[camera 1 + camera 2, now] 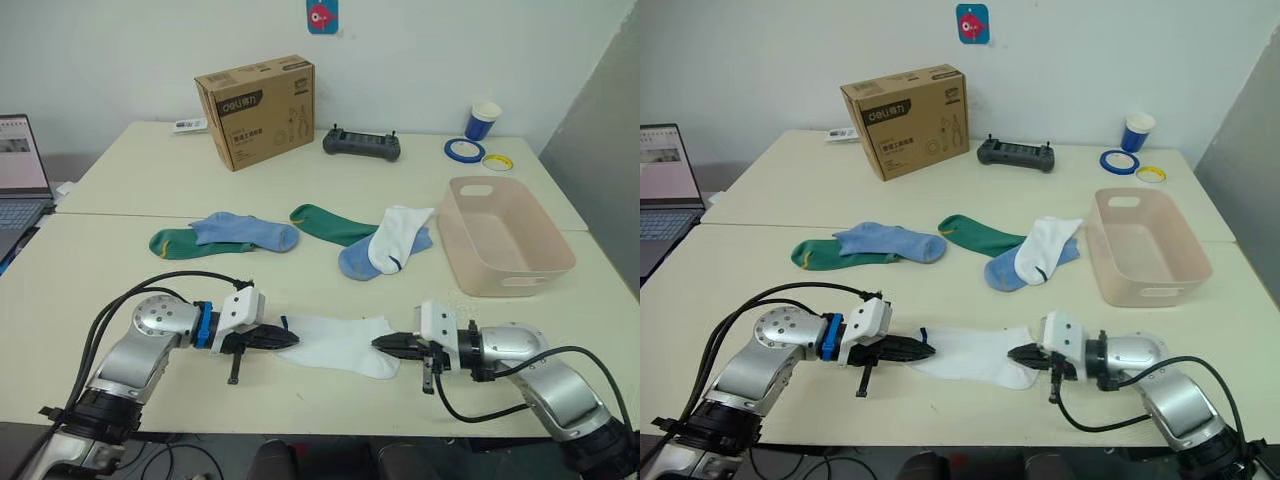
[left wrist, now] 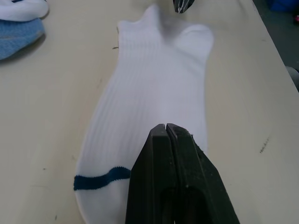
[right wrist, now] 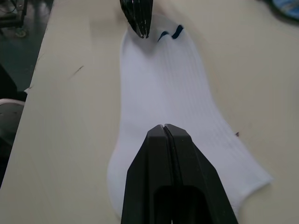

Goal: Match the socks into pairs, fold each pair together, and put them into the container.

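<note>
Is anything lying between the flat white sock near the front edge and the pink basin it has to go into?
Nothing visible does. The white sock lies flat, and only bare table separates it from the pink basin. The other socks sit farther back.

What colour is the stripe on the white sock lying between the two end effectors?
Dark blue, a narrow band near the toe of the white ribbed ankle sock; clearest in the left wrist view.

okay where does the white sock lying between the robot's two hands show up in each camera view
Left eye: white sock low centre, on the table's near edge.
Right eye: low centre, same spot.
Left wrist: runs up the middle, blue-banded toe nearest.
Right wrist: runs up the middle, toe farthest.
Shared landmark: the sock's dark blue toe band.
</note>
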Robot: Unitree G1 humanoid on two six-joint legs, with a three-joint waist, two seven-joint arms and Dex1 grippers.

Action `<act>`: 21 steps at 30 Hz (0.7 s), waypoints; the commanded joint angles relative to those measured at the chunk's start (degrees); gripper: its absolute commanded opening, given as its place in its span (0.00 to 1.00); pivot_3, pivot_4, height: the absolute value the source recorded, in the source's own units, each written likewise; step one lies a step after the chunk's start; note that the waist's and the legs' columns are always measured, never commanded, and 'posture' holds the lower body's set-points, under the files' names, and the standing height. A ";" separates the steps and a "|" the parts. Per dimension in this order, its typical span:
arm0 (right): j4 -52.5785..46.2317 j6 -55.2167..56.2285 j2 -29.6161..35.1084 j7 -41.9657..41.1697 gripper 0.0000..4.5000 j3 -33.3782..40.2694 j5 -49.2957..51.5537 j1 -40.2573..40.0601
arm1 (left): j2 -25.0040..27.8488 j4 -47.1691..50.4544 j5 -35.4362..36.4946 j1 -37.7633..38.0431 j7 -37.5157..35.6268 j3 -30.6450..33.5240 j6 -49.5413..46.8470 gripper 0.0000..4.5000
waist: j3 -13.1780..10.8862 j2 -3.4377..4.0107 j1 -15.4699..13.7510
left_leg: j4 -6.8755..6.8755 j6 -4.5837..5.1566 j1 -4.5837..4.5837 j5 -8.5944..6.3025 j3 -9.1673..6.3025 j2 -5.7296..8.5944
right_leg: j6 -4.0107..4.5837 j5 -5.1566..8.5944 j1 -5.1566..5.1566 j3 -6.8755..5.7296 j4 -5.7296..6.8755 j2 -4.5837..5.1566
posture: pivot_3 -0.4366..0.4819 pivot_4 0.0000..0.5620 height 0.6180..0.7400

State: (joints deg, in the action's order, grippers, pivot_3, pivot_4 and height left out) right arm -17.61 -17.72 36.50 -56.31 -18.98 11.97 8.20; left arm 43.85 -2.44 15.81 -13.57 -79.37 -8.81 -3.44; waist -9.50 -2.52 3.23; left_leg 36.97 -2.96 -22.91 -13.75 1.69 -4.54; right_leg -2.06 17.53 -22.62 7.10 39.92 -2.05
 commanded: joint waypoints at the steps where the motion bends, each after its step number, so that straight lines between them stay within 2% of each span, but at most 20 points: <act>1: 0.17 1.72 0.33 -0.15 0.01 -0.51 -1.73 -0.13 | 1.25 1.13 -2.01 0.61 0.67 -0.36 1.05 0.00 | -0.01 0.00 -0.02 | 0.01 0.00 0.00 0.00 0.00 0.00 | 0.00 0.00 -0.01 0.00 0.00 0.00 | 0.48 0.27 1.00; 13: 0.01 4.63 5.94 -2.03 0.01 3.31 -1.31 -5.83 | 2.79 -1.76 -3.40 2.41 1.99 0.82 1.19 0.00 | 0.00 0.00 -0.02 | 0.01 0.00 0.09 0.00 -0.01 0.00 | 0.00 0.00 0.09 -0.02 0.00 0.01 | 0.48 0.27 1.00; 18: -3.94 1.13 3.78 -2.15 0.01 7.68 6.83 -5.15 | 1.52 1.92 1.43 1.40 1.83 2.59 -2.40 0.00 | -0.02 0.01 0.00 | 0.03 0.00 0.11 0.00 -0.01 0.00 | -0.01 -0.01 0.12 0.01 0.01 0.01 | 0.48 0.27 1.00; 21: -4.41 0.03 1.50 -0.08 0.01 8.18 7.20 -2.73 | -0.03 4.00 4.00 -0.60 2.71 3.17 -5.27 0.00 | -0.03 0.02 0.04 | 0.03 0.00 0.09 0.00 -0.01 -0.01 | -0.05 -0.03 0.11 0.00 0.02 0.01 | 0.48 0.27 1.00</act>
State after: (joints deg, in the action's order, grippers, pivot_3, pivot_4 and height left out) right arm -19.96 -17.39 38.49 -57.26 -12.34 17.82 4.36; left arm 44.17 -0.98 17.69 -12.81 -77.20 -7.18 -7.57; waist -9.53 -2.50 3.27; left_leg 37.00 -2.97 -22.83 -13.75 1.67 -4.55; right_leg -2.12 17.49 -22.52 7.08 39.94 -2.04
